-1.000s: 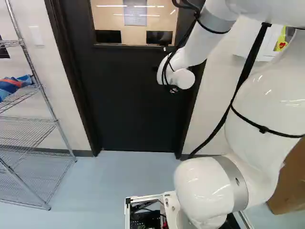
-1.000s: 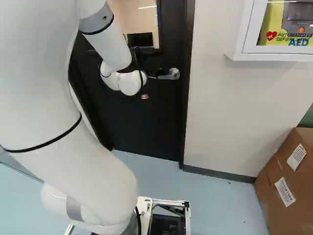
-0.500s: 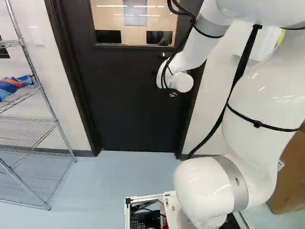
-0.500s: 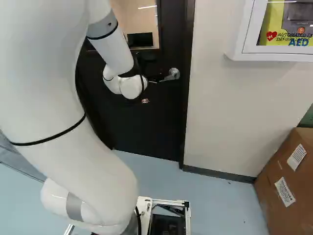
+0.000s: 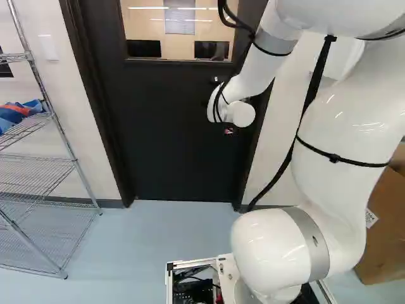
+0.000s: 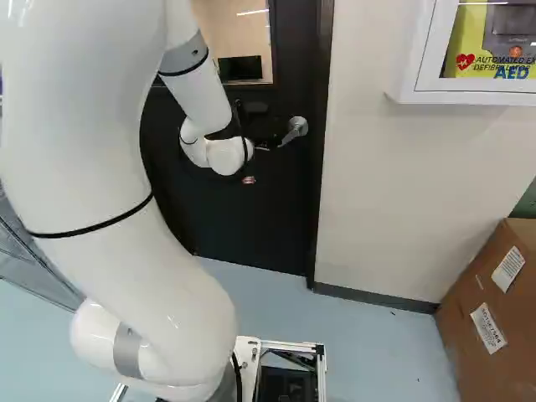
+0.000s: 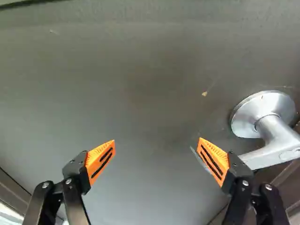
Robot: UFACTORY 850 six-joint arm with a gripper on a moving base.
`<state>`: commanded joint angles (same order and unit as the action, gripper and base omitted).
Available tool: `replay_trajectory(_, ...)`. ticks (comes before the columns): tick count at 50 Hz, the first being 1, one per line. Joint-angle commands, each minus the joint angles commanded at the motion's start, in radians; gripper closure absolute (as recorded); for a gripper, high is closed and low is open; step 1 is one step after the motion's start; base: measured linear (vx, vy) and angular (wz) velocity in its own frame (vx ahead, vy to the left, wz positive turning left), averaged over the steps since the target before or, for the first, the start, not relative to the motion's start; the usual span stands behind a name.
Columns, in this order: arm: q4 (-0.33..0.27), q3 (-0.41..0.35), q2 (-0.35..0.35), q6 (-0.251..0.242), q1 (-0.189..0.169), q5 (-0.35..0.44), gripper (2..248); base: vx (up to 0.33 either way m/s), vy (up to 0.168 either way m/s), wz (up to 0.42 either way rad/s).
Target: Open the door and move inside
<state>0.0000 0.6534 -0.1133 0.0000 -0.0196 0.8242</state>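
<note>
The black door (image 5: 177, 126) stands closed in its frame. Beyond the white wrist, only a small reddish part of my gripper (image 6: 249, 180) shows low in front of the door. In the wrist view my gripper (image 7: 156, 145) has its fingers wide apart, with only door surface between them. The silver lever handle (image 7: 276, 136) lies beside one finger and runs behind it, and a thin grey sliver shows past that finger's pad. Whether they touch is hidden. In the right base view the handle (image 6: 295, 129) slants downward from its round plate.
A wire shelf rack (image 5: 44, 164) stands left of the door. Right of it, a white AED cabinet (image 6: 461, 96) hangs on the wall above a cardboard box (image 6: 494, 310). The door's window (image 5: 180, 31) shows a room beyond. Blue floor (image 5: 152, 234) lies ahead of the base.
The wrist has moved slightly lower against the door, and the upper arm has shifted. The lever has tilted from nearly level to a downward slant. The base and door have not moved.
</note>
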Motion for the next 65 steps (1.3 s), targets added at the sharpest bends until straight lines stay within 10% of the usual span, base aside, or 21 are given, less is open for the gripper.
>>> replay_trajectory(65, 0.0, -0.058, -0.03, 0.0, -0.004, 0.0, 3, 0.0, 0.0, 0.0)
